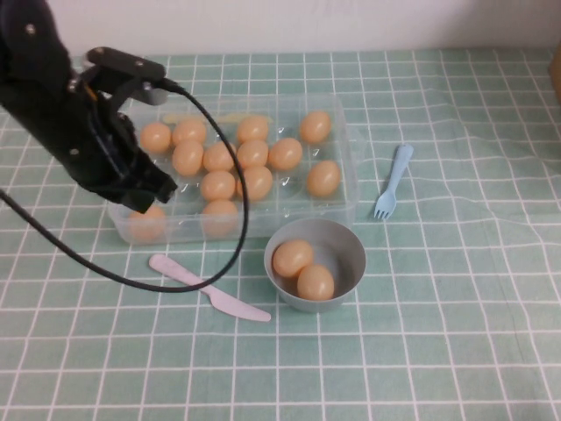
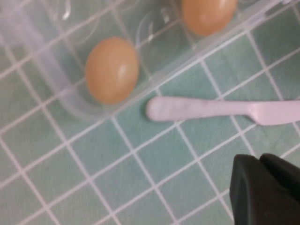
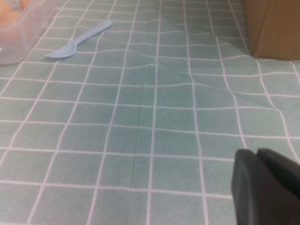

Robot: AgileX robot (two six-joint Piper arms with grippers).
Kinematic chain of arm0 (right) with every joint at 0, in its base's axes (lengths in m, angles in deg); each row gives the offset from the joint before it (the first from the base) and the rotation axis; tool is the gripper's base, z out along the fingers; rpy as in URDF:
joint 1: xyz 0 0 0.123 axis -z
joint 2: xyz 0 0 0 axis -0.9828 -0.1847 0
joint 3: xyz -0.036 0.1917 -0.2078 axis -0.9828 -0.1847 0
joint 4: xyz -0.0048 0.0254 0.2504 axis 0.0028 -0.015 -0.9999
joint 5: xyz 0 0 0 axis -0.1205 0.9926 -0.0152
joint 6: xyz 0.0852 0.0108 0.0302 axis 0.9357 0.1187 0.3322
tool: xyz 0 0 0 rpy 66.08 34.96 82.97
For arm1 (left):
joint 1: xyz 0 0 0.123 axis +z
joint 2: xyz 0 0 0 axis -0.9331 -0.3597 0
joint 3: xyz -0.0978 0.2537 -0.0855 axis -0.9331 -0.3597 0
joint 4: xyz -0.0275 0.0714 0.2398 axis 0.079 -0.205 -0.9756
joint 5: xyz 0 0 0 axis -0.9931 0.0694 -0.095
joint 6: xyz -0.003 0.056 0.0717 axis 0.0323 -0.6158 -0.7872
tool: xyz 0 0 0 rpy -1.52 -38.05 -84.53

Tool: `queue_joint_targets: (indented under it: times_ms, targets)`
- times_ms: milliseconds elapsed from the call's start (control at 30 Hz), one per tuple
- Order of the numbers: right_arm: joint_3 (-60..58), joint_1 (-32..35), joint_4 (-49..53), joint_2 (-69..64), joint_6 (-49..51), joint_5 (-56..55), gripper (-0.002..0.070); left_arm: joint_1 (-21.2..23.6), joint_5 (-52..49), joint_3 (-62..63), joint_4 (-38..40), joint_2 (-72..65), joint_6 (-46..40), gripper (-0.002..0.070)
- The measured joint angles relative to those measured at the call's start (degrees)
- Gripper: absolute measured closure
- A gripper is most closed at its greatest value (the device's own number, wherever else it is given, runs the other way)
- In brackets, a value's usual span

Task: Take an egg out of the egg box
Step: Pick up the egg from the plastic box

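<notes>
The clear plastic egg box (image 1: pixel 346 197) stands at the middle left of the table with several orange-tan eggs in its cups. My left gripper (image 1: pixel 156 187) hangs over the box's front left corner, shut and empty. In the left wrist view its fingers (image 2: pixel 260 161) are pressed together above the cloth, with the corner egg (image 2: pixel 111 69) in the box (image 2: pixel 47 70) just beyond. That egg (image 1: pixel 147 221) is partly hidden by the arm in the high view. My right gripper (image 3: pixel 257 154) is shut and empty over bare cloth, and is out of the high view.
A grey bowl (image 1: pixel 351 250) in front of the box holds two eggs (image 1: pixel 292 258). A pink plastic knife (image 1: pixel 208 288) lies in front of the box's left end. A blue fork (image 1: pixel 392 182) lies right of the box. A cardboard box (image 3: pixel 274 26) stands at the far right.
</notes>
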Motion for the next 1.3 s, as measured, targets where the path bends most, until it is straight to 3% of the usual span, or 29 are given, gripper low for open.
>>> queue_joint_targets:
  times_ms: [200,800,1133,1300]
  targets:
    - [0.0,0.0,0.0,0.0,0.0,0.0,0.0694,-4.4,-2.4,6.4,-3.9,-4.8,0.4,0.0678]
    - [0.0,0.0,0.0,0.0,0.0,0.0,0.0694,-4.6,-4.3,15.3,-13.0,-16.9,-3.2,0.0678]
    - [0.0,0.0,0.0,0.0,0.0,0.0,0.0694,-4.6,-3.4,16.8,-16.0,-20.3,1.0,0.0676]
    - [0.0,0.0,0.0,0.0,0.0,0.0,0.0694,-4.3,-2.2,18.3,-15.6,-21.5,1.4,0.0557]
